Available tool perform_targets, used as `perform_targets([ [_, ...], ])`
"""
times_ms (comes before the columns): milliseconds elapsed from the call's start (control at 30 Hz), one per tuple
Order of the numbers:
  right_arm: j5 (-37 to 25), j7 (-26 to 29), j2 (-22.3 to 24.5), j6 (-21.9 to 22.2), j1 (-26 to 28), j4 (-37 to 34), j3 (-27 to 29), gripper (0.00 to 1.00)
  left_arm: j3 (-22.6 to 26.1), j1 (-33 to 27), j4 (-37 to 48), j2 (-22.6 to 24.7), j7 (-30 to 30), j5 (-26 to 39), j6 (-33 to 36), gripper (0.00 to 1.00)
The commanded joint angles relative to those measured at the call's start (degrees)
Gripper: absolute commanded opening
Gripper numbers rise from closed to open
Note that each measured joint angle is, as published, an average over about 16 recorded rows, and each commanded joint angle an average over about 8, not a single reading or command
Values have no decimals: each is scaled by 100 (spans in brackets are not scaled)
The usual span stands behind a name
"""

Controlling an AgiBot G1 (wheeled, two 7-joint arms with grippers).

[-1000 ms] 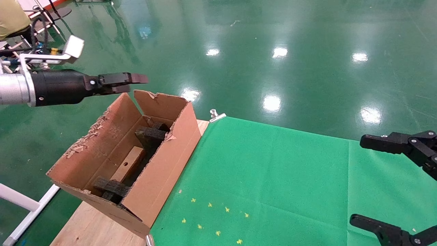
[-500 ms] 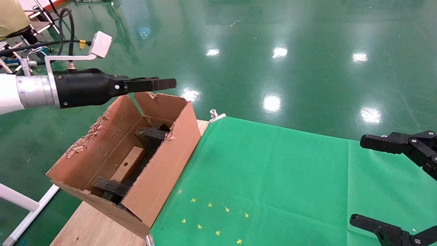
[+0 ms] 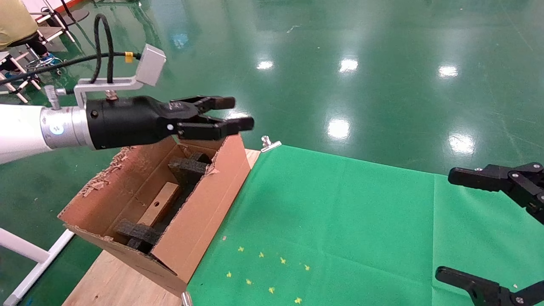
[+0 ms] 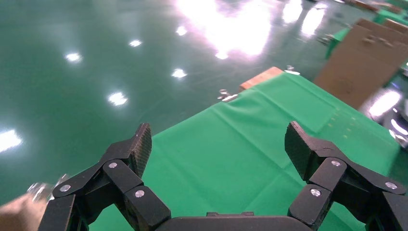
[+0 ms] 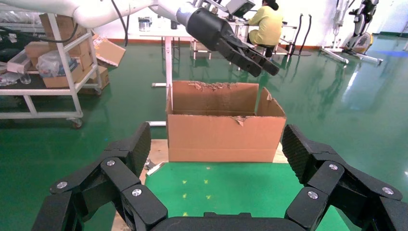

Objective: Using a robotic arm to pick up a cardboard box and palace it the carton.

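The carton (image 3: 199, 212) stands open at the table's left end, its torn flaps upright, and it also faces my right wrist view (image 5: 223, 130). Inside it the cardboard box (image 3: 165, 196) lies flat between black foam inserts (image 3: 187, 168), round hole up. My left gripper (image 3: 238, 114) hovers above the carton's far end, open and empty; the same gripper (image 4: 219, 139) looks out over green cloth. In the right wrist view the left gripper (image 5: 250, 57) hangs above the carton. At the table's right edge my right gripper (image 3: 444, 223) (image 5: 216, 139) waits open and empty.
A green cloth (image 3: 340, 221) with small yellow marks (image 3: 263, 267) covers the wooden table (image 3: 110, 280), held by a metal clip (image 3: 267, 144). A white frame leg (image 3: 25, 255) stands left of the table. A shelf cart (image 5: 48, 72) and a seated person (image 5: 267, 24) are behind the carton.
My left arm has swung rightward and forward over the carton's far flap, and its wrist has turned so both fingers show spread apart. The box and the right arm have not moved.
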Motion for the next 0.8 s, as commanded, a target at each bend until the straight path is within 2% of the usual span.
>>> perform_targets([
  [33, 0, 0, 0, 0, 0, 0, 0, 100, -59, 149, -208, -4, 106, -129, 24, 100],
  [800, 2, -1, 1, 1, 1, 0, -3, 100, -751, 1890, -2644, -45, 1348, -1645, 308, 100],
])
